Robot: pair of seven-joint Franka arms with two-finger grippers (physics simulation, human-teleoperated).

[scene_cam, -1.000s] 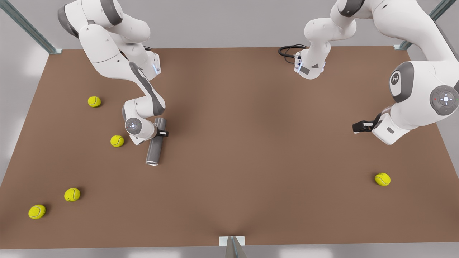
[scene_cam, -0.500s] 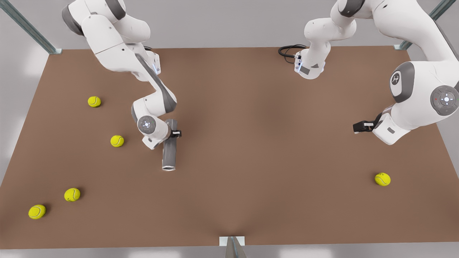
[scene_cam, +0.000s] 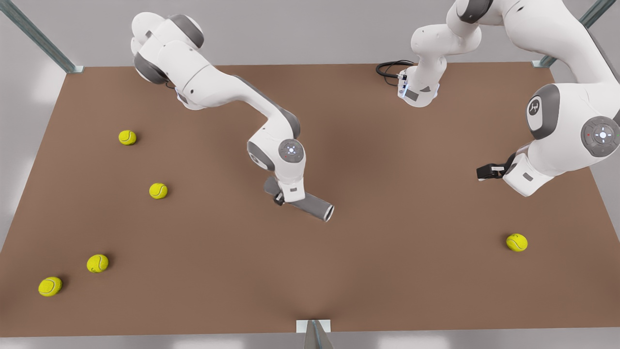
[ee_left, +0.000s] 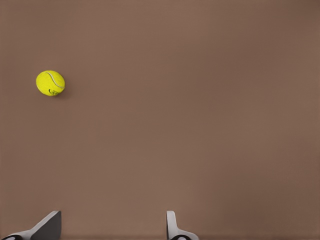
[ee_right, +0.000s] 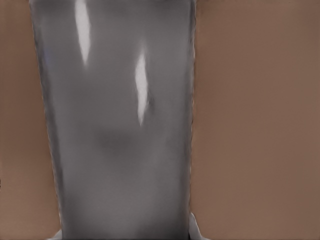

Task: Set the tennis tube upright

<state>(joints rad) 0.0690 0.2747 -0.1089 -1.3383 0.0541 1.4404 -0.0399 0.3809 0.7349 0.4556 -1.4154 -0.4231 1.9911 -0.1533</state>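
The tennis tube (scene_cam: 310, 205) is held in the air above the middle of the brown table (scene_cam: 387, 271), hollow mouth pointing toward the front view's right. The right gripper (scene_cam: 285, 196) is pinching it around the body. The left gripper (scene_cam: 487, 171) is hanging with jaws spread over bare table, a tennis ball (ee_left: 50, 83) sitting well off from it

Front view: high above the table (scene_cam: 368, 271), tilted down. Left wrist view: well above bare tabletop, one tennis ball (ee_left: 50, 83) at ten o'clock. Right wrist view: pressed close against the tennis tube (ee_right: 120, 150), shared with front view (scene_cam: 315, 207).
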